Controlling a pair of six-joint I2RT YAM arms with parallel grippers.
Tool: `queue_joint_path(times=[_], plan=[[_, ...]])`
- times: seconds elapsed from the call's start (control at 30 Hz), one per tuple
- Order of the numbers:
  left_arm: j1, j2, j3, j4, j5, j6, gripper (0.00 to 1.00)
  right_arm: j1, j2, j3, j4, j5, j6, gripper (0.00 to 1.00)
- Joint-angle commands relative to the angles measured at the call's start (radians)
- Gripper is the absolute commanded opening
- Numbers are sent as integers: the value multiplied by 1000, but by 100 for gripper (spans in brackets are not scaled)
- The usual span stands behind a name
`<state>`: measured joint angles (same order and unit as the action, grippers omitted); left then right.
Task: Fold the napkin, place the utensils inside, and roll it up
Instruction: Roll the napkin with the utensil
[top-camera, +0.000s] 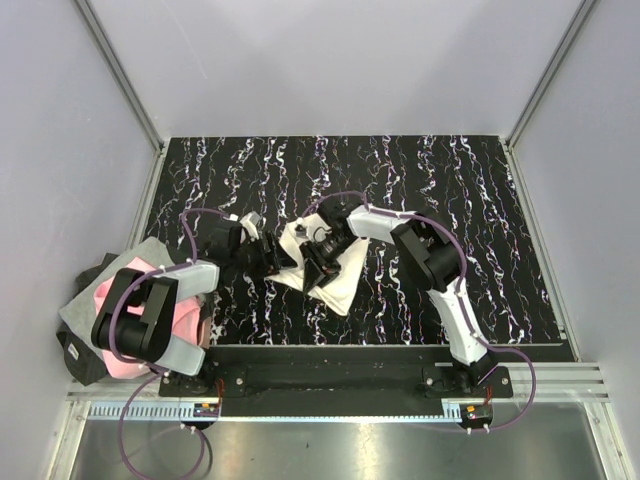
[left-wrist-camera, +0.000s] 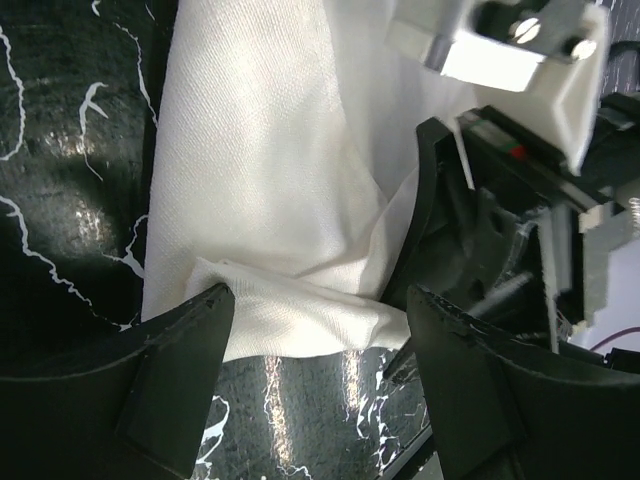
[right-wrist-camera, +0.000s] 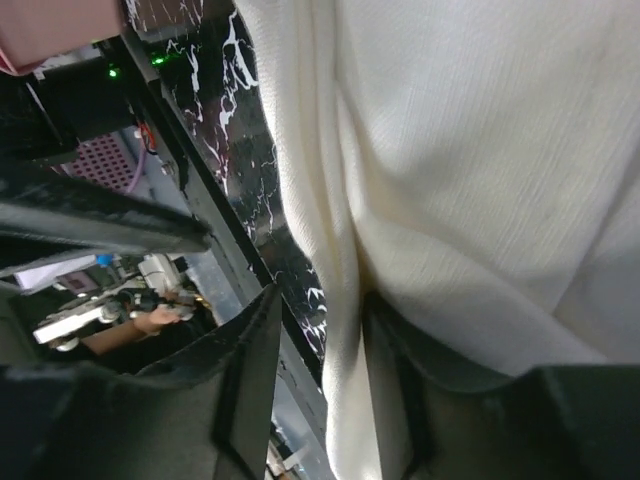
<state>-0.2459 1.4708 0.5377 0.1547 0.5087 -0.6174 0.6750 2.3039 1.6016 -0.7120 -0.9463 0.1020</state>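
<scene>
Cream napkin (top-camera: 345, 285) lies long axis diagonal, far-left to near-right, with its edge between the left gripper (left-wrist-camera: 320, 300) fingers, spread, and a fold between the right gripper (right-wrist-camera: 320, 310) fingers, parted.

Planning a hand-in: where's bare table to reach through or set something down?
Bare: the far strip of table behind both arms; the right side, between right arm and wall. Crowded: the middle, where left gripper and right gripper meet at the napkin; the near-left, under left arm, beside pink cloth.

napkin (top-camera: 341, 287) centre hidden — under right end effector (top-camera: 322, 262)
</scene>
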Motion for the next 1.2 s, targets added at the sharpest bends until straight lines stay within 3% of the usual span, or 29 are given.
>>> queue_joint_path(times=[0.0,0.17,0.33,0.4,0.57,0.67,0.87,1.17], plan=[[11,68,-16,-107,-134,59,77,-5,-116,-2,3,145,10,51],[13,69,-13,-118,-133,50,77,-12,-242,-95,9,227,24,61],[16,74,-8,-126,-128,54,77,-9,-470,-273,126,401,33,62],[17,79,-2,-133,-127,56,77,15,-592,-373,176,565,31,63],[23,79,5,-142,-125,59,77,234,-777,-541,310,984,27,64],[27,79,4,-141,-121,56,77,326,-814,-598,371,1146,27,63],[28,88,7,-138,-114,59,77,454,-747,-611,433,1303,-21,63],[37,91,8,-138,-108,56,77,551,-623,-600,450,1425,-53,56]])
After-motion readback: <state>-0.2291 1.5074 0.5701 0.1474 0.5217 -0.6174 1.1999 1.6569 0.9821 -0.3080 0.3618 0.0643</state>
